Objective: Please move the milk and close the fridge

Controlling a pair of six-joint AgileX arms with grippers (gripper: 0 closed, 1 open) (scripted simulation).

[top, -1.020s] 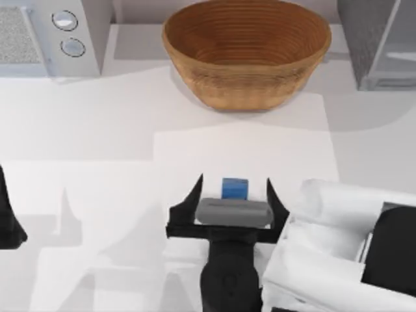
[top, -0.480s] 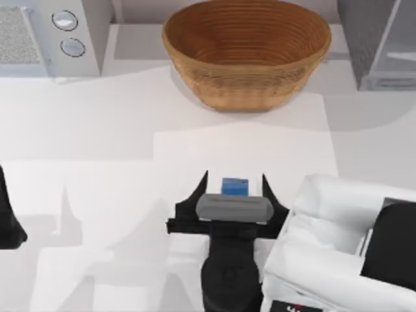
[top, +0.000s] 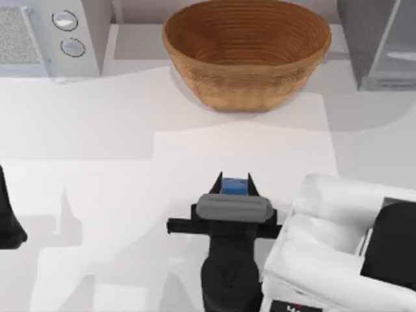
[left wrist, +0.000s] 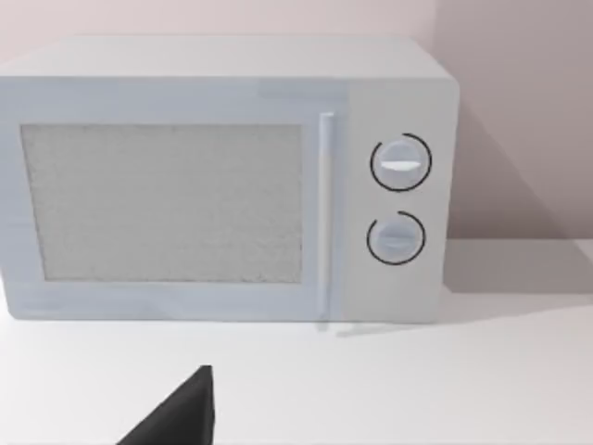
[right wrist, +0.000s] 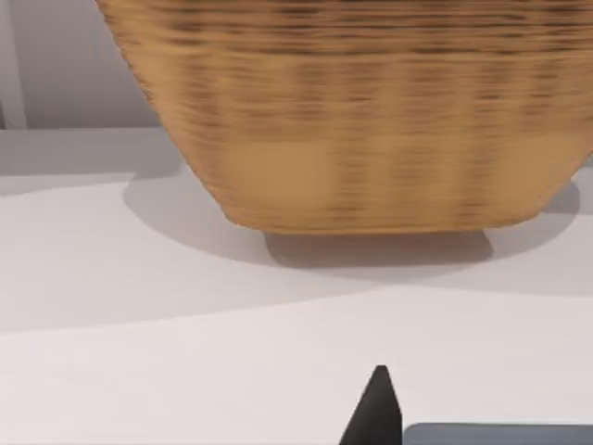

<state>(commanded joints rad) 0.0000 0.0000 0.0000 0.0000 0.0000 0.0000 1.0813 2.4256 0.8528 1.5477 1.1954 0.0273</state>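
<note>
The milk (top: 234, 187) stands upright on the white table, in the front middle, its blue top showing between two black fingers. My right gripper (top: 234, 179) is shut on the milk, one finger pressed against each side. In the right wrist view one black fingertip (right wrist: 375, 408) shows, with the carton's blue-grey top (right wrist: 500, 434) beside it. The fridge (top: 361, 39) stands at the back right, its pale door panel (top: 398, 45) angled outward. My left arm (top: 8, 218) is parked at the table's left edge.
A large wicker basket (top: 247, 52) sits at the back middle, straight beyond the milk. A pale microwave (top: 45, 36) with two round knobs stands at the back left, also seen as the microwave (left wrist: 222, 176) in the left wrist view. Bare tabletop (top: 130, 130) lies between.
The right gripper's fingers have drawn inward from wide open and now clamp the milk. The carton and the left arm have not moved.
</note>
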